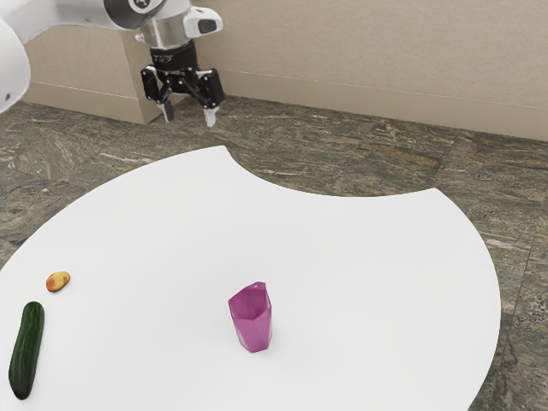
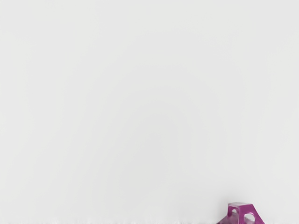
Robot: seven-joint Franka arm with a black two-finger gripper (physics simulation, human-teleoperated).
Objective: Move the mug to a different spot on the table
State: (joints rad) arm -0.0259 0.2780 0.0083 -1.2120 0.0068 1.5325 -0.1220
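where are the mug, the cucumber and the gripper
mug (image 1: 251,321): exterior view, middle of its side
cucumber (image 1: 26,349): exterior view, middle of its length
gripper (image 1: 189,117): exterior view, midway between its open fingers

Your mug stands on the table, well below the gripper; cucumber and fruit lie together toward the exterior view's left.

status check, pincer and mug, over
Black pincer open, empty, raised high at the far side of the white table. Purple faceted mug upright, untouched, mid-table. Dark green cucumber and small orange fruit at the exterior view's left, clear of the path.
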